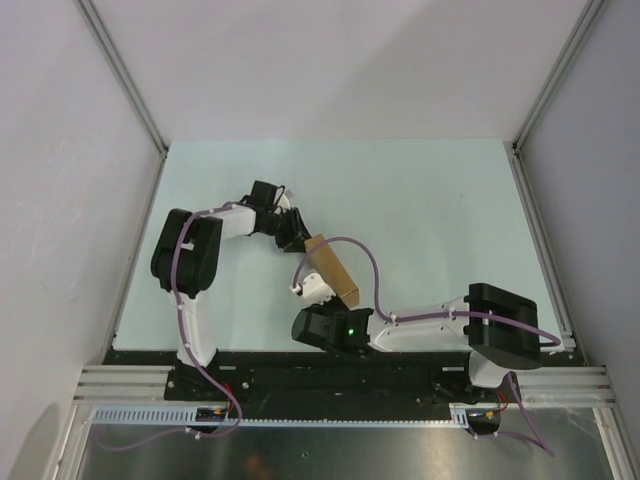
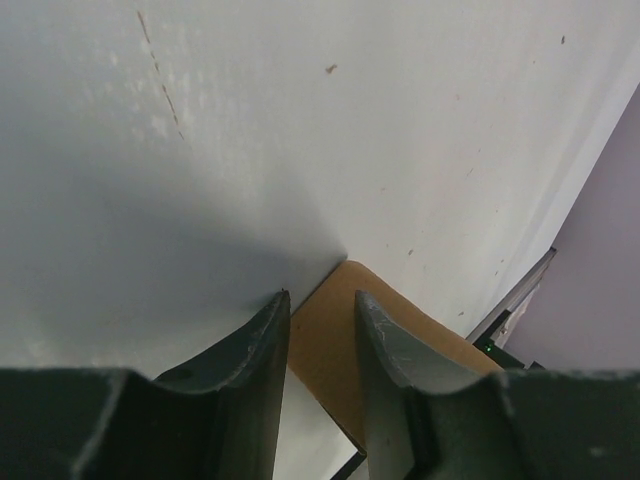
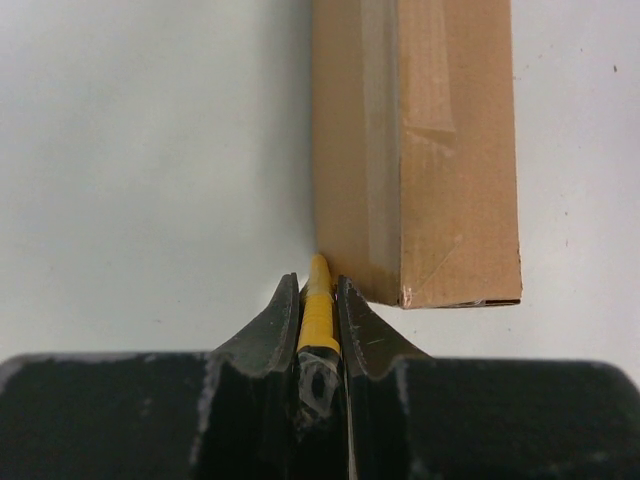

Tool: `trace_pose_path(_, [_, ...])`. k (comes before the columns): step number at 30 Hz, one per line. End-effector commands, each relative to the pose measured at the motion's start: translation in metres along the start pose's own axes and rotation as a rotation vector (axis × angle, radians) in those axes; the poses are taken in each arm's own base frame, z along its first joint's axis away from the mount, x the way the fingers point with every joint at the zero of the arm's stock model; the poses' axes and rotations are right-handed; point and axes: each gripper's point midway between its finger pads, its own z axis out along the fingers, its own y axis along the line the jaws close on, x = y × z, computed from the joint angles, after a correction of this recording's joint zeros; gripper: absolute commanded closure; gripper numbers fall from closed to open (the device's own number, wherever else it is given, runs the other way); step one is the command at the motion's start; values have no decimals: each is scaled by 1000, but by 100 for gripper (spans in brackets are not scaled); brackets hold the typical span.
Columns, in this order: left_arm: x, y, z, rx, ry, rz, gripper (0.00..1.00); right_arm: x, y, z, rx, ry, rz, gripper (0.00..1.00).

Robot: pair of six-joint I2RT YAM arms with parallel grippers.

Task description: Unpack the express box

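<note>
Dark fingers (image 2: 255, 370) of the left gripper (image 2: 322, 297) fill the lower edge of the left wrist view, their curved tips set a narrow gap apart. Brown card of the express box (image 2: 325, 360) shows through that gap and again past the right-hand finger. One corner of the box lies on the pale desk (image 2: 300, 130). Whether the tips touch the box cannot be told from this view. Seen from the top camera, the left arm (image 1: 190, 260) reaches in from the left, and its gripper sits at the far end of the box, touching it or just beside it. The box lies near the middle of the desk, set diagonally, with its far end toward the left gripper and its near end toward the right one. A purple cable (image 1: 372, 262) arches over it. In the right wrist view the box runs up the frame as a long narrow block, with a strip of clear tape (image 3: 380, 150) along its length. The right gripper (image 3: 316, 282) is closed tightly on a slim yellow-and-black utility knife (image 3: 317, 322), which stands out only a little beyond the fingertips. The knife's yellow tip sits against the lower left edge of the box at its near corner, where box and desk meet.
</note>
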Motion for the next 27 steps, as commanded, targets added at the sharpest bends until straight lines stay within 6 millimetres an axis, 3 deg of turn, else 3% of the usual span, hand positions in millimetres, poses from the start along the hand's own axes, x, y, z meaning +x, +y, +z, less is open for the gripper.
trace_pose_path(1, [13,0,-5,-41,3,11,62,0,-26,-3,60,1,97,100])
trace_pose_path(9, [21,2,-8,-58,0,8,63,2,-54,-7,77,-10,176,100])
trace_pose_path(27, [34,1,-6,-71,15,24,64,20,-89,-12,97,10,330,100])
